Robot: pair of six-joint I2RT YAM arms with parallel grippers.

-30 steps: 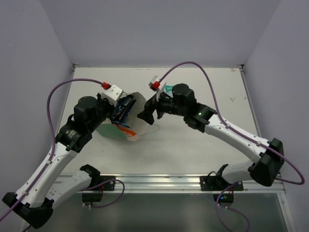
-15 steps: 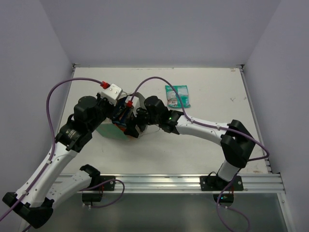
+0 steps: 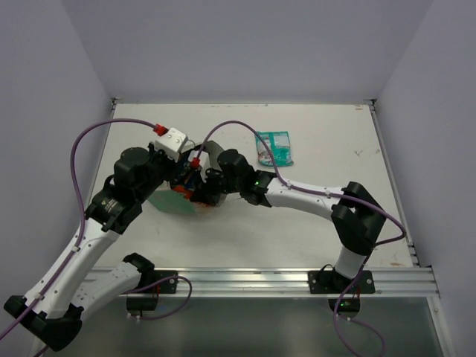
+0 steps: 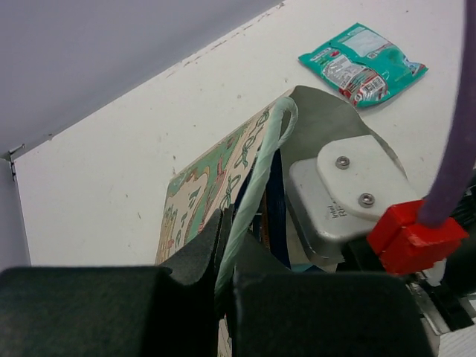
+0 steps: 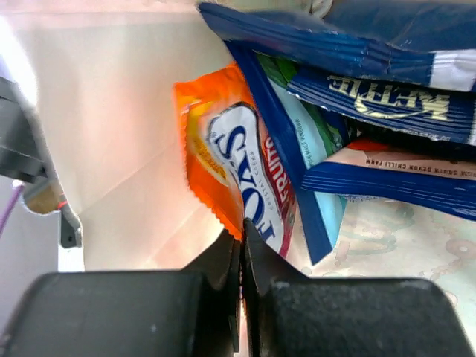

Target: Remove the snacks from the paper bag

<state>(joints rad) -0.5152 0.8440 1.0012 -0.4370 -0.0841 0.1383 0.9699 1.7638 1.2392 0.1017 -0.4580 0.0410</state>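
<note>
Orange packet pinched at its lower edge by closed right gripper inside paper bag, left gripper clamped on string handle, teal-green packet on table upper right.

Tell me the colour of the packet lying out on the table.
The packet is teal-green, clearest in the left wrist view.

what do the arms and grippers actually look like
Both the left arm and right arm have white shells over the links and black joint housings. A purple cable loops off each wrist into a red connector on a white camera block. The left gripper and right gripper have matte black, tapered fingers. A small green light glows on the right arm.
</note>
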